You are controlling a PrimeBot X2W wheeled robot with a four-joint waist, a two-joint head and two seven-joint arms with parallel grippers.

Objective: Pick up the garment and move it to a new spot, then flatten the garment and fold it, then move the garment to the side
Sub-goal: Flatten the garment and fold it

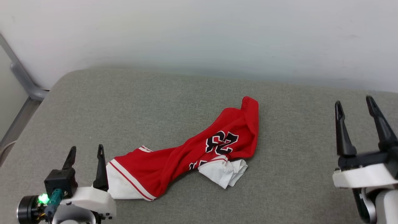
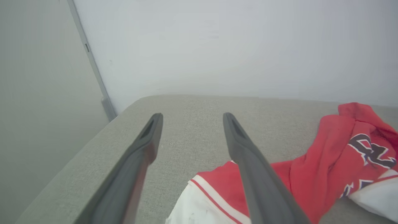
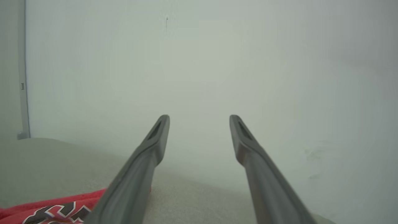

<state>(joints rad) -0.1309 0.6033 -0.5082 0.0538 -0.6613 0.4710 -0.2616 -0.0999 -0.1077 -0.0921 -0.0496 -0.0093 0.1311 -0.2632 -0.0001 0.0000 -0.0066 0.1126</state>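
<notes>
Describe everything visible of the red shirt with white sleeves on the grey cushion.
The red jersey-style shirt of soft cloth lies crumpled and twisted into a diagonal band on the grey fabric cushion. Black white-outlined numerals face up near its far end. One white sleeve with red-striped trim spreads at the near-left end; a second sleeve is bunched beneath the middle. The open left gripper stands at the near-left end; contact unclear.

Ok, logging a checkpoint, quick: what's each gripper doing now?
Left gripper: open, holding nothing, beside the garment.
Right gripper: open, holding nothing.
</notes>
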